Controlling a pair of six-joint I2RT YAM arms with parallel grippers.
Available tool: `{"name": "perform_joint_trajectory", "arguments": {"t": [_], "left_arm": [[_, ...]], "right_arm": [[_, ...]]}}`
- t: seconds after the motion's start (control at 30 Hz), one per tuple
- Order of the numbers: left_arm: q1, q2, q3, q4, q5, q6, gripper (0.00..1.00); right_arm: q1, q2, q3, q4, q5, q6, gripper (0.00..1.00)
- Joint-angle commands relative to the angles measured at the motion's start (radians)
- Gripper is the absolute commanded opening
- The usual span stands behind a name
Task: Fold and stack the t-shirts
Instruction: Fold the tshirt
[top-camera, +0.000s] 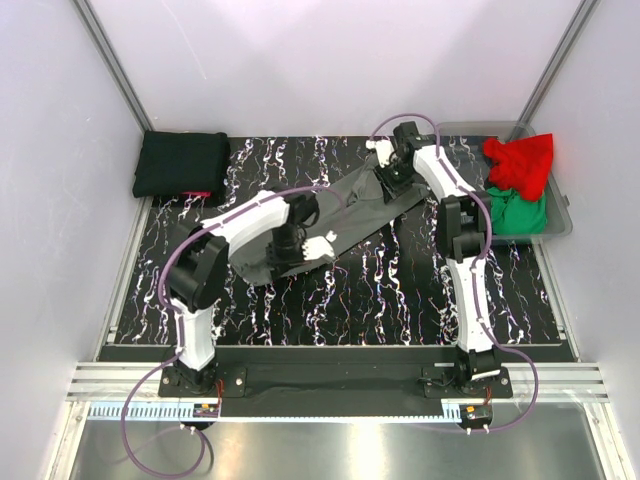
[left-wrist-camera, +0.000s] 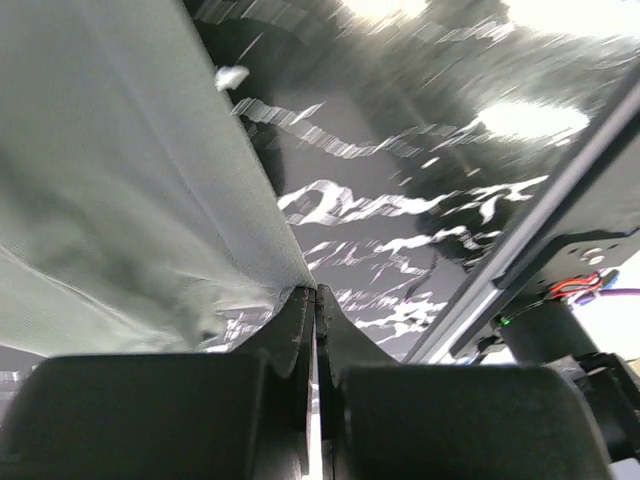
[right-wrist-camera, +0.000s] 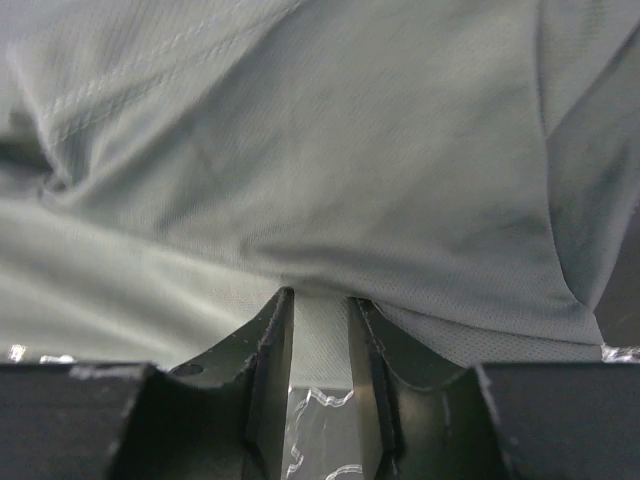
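A large dark grey t-shirt (top-camera: 357, 213) lies stretched diagonally across the black marbled table (top-camera: 400, 290). My left gripper (top-camera: 290, 255) is shut on its near-left edge; in the left wrist view the cloth (left-wrist-camera: 120, 180) runs up from the closed fingertips of the gripper (left-wrist-camera: 313, 292). My right gripper (top-camera: 386, 172) is part open at the far-right end. In the right wrist view a fold of the cloth (right-wrist-camera: 320, 150) lies beyond the narrowly parted jaws of the gripper (right-wrist-camera: 320, 300). A folded black shirt (top-camera: 182, 163) lies at the back left, with a bit of red (top-camera: 198, 194) under it.
A clear grey plastic bin (top-camera: 562, 218) stands at the back right, holding a red shirt (top-camera: 520, 160) and a green shirt (top-camera: 517, 212). White walls with metal rails close in the table on three sides. A metal rail (top-camera: 330, 385) runs along the near edge.
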Motion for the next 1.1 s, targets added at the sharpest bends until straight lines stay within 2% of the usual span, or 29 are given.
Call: {"name": "perform_joint_trajectory", "arguments": {"t": [0.0, 0.17, 0.3, 0.37, 0.43, 0.47, 0.53, 0.6, 0.67, 0.77, 0.87, 0.97, 1.07], "left_arm": [[-0.062, -0.015, 0.009, -0.141, 0.089, -0.023, 0.00], [-0.123, 0.023, 0.049, -0.145, 0.134, -0.045, 0.00], [-0.152, 0.097, 0.155, -0.128, 0.140, -0.083, 0.02], [-0.168, 0.126, 0.202, -0.106, 0.154, -0.115, 0.05], [-0.185, 0.171, 0.285, -0.096, 0.178, -0.134, 0.07], [-0.203, 0.180, 0.308, -0.076, 0.190, -0.154, 0.14], [-0.224, 0.181, 0.357, -0.062, 0.246, -0.165, 0.20], [-0.229, 0.178, 0.417, -0.068, 0.288, -0.186, 0.33], [-0.225, 0.177, 0.498, -0.106, 0.293, -0.200, 0.41], [-0.199, 0.172, 0.561, -0.137, 0.275, -0.211, 0.42], [-0.163, 0.155, 0.519, -0.112, 0.198, -0.206, 0.40], [-0.136, 0.139, 0.335, -0.066, 0.123, -0.177, 0.30], [-0.123, 0.119, 0.203, 0.007, 0.095, -0.149, 0.26]], "right_arm": [[0.030, 0.061, 0.127, -0.029, 0.040, 0.002, 0.34], [0.047, 0.182, 0.324, -0.036, 0.059, -0.021, 0.33], [0.063, 0.295, 0.472, -0.011, 0.079, -0.064, 0.34], [0.069, 0.319, 0.512, 0.058, 0.102, -0.077, 0.38], [0.076, 0.325, 0.509, 0.114, 0.114, -0.097, 0.40], [0.081, 0.322, 0.507, 0.147, 0.116, -0.104, 0.42], [0.083, 0.305, 0.503, 0.167, 0.116, -0.105, 0.43], [0.083, 0.265, 0.487, 0.166, 0.116, -0.098, 0.44], [0.081, 0.218, 0.419, 0.166, 0.111, -0.094, 0.45], [0.080, 0.107, 0.314, 0.166, 0.108, -0.087, 0.46], [0.078, 0.024, 0.239, 0.168, 0.108, -0.058, 0.47], [0.076, -0.028, 0.193, 0.160, 0.110, -0.010, 0.47], [0.075, -0.046, 0.168, 0.142, 0.107, 0.031, 0.47]]}}
